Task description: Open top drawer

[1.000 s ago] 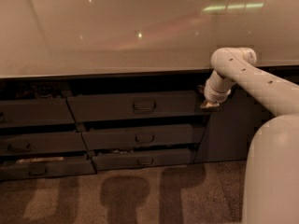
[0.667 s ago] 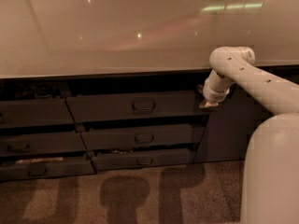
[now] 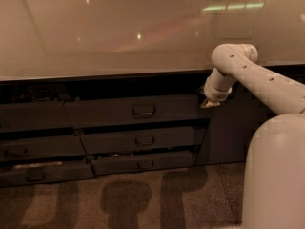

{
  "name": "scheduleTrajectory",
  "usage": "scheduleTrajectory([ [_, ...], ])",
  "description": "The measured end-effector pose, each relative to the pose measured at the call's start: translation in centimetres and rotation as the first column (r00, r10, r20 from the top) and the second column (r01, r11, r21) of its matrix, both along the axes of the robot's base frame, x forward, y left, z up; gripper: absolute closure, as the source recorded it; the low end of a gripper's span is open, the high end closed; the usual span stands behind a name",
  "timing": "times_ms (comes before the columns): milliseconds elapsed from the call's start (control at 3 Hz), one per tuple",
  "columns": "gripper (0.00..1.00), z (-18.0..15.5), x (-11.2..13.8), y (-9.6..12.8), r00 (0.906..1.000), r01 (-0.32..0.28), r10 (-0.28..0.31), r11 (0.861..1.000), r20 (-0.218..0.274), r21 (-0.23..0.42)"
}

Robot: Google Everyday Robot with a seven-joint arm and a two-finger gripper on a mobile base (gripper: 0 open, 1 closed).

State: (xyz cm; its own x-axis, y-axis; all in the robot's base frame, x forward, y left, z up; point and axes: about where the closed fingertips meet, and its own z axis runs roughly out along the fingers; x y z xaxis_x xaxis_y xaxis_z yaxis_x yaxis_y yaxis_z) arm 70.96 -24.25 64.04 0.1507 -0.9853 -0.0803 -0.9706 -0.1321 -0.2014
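The wide dark grey top drawer (image 3: 105, 112) sits right under the shiny pale counter top (image 3: 119, 32), in the middle column of drawers. Its long side runs left to right, and its flat front faces out to the room. The front looks smooth and dull. A small dark loop handle (image 3: 144, 111) sits in its middle.

The robot's small pale gripper (image 3: 209, 103) is at the top right corner of this drawer front, well away from the handle. I cannot tell if it is spread or pressed together. It hangs from a round, smooth white arm (image 3: 257, 78).

Two thinner grey drawers (image 3: 114, 142) lie below. The floor (image 3: 71, 204) is brown and speckled
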Motion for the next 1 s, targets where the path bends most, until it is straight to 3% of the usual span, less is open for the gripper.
scheduleTrajectory([
  [1000, 1.00, 0.25, -0.44, 1.28, 1.0000, 0.000, 0.000, 1.000, 0.000, 0.000],
])
